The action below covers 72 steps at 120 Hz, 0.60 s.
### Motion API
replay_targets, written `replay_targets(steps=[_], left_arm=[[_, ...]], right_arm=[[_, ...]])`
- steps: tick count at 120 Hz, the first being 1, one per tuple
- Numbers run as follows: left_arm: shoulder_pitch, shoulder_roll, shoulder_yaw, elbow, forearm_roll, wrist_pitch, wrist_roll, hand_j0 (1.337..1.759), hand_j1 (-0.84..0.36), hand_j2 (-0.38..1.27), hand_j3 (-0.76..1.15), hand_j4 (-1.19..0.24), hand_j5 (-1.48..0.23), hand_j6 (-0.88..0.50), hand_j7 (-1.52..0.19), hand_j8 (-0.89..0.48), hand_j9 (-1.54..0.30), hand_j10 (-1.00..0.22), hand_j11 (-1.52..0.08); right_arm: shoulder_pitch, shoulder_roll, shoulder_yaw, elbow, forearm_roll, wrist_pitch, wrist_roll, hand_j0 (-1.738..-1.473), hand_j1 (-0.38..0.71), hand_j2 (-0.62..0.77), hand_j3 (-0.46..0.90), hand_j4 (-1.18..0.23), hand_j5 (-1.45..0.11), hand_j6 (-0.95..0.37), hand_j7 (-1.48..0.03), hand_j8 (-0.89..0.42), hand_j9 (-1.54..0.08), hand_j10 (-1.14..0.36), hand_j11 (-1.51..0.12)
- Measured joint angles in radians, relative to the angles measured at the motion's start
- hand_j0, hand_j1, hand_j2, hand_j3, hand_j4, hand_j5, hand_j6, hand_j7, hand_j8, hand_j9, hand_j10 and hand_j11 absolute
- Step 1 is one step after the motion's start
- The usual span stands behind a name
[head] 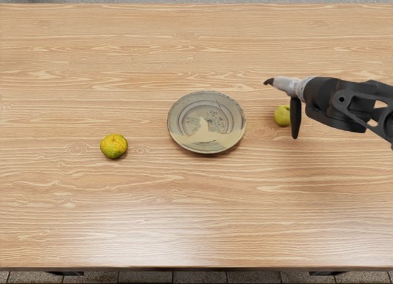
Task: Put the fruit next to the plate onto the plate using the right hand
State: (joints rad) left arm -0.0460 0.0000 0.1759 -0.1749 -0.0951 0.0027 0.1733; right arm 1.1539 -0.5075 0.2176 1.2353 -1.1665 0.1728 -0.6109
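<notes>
A round grey-green plate (206, 121) with a beige patch lies near the table's middle. A small yellow-green fruit (282, 115) sits on the wood just right of the plate, partly hidden behind my right hand (288, 106). That hand comes in from the right edge and hovers beside the fruit, one finger stretched left and another pointing down in front of it; its fingers are spread and hold nothing. A second fruit (114, 146), yellow-orange with green, lies farther off to the plate's left.
The wooden table (196, 222) spans the whole view, its front edge near the bottom and its back edge at the top. Nothing else stands on it.
</notes>
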Motion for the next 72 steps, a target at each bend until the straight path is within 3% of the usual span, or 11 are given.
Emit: replay_targets(steps=[35,72], left_arm=[[0.0,0.0,0.0,0.0,0.0,0.0,0.0,1.658,0.35,0.0,0.0,0.0,0.0,0.0,0.0,0.0,0.0,0.0,0.0],[0.0,0.0,0.0,0.0,0.0,0.0,0.0,1.658,0.35,0.0,0.0,0.0,0.0,0.0,0.0,0.0,0.0,0.0,0.0]], right_arm=[[-0.018,0.007,0.0,-0.044,-0.037,-0.05,0.0,-1.658,-0.2,-0.02,0.0,-0.13,-0.17,-0.13,-0.17,-0.13,-0.17,-0.13,-0.17],[-0.037,0.083,-0.003,-0.115,-0.066,-0.106,0.0,-1.658,-0.15,-0.03,0.0,-0.17,-0.22,-0.17,-0.21,-0.17,-0.22,-0.17,-0.22]])
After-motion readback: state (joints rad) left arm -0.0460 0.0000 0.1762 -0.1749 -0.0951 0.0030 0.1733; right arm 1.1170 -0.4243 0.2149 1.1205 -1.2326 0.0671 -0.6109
